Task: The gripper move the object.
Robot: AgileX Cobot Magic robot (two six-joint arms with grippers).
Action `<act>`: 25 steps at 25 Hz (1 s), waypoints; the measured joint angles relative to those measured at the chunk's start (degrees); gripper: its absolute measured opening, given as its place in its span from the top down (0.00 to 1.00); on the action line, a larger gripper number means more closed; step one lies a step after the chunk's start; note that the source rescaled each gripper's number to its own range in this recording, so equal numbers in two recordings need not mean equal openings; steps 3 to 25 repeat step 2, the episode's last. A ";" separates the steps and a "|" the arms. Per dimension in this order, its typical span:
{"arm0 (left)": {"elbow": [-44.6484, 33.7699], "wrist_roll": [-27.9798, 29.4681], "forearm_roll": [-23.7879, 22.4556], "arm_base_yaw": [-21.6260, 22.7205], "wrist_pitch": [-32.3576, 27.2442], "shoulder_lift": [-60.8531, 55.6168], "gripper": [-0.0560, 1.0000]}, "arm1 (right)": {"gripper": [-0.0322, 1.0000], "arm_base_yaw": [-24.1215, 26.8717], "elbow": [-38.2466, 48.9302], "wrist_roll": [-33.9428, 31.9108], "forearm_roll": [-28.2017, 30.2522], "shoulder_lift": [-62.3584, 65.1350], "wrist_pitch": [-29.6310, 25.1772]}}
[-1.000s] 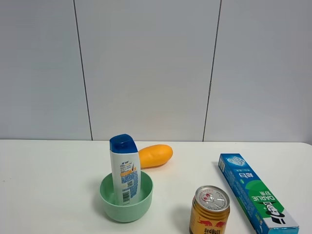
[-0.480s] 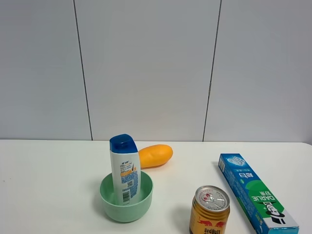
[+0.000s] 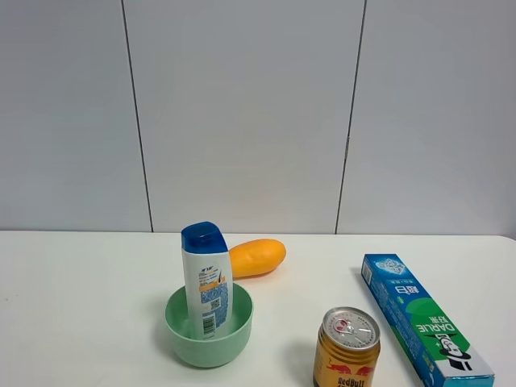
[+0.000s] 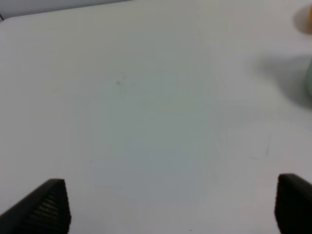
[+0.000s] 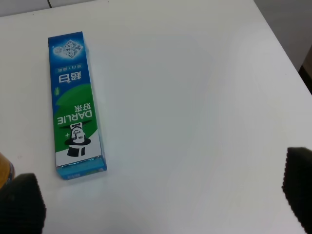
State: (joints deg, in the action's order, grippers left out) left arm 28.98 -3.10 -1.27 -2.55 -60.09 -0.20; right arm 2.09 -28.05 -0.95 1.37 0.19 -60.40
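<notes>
The white shampoo bottle with a blue cap stands upright inside a green bowl on the white table. No arm shows in the high view. In the left wrist view my left gripper is open over bare table, its black fingertips wide apart; a sliver of the green bowl shows at the frame's edge. In the right wrist view my right gripper is open, fingertips wide apart, over bare table near the toothpaste box.
A gold Red Bull can stands at the front, right of the bowl. A blue-green toothpaste box lies at the right, also in the right wrist view. An orange mango lies behind the bowl. The table's right edge is close.
</notes>
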 joint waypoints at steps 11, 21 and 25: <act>0.00 0.00 0.08 0.00 0.00 0.00 0.18 | 0.00 0.00 0.00 0.00 0.00 0.00 0.00; 0.00 0.00 0.08 0.00 0.00 0.00 0.18 | 0.00 0.00 0.00 0.00 0.00 0.00 0.00; 0.00 0.00 0.08 0.00 0.00 0.00 0.18 | 0.00 0.00 0.00 0.00 0.00 0.00 0.00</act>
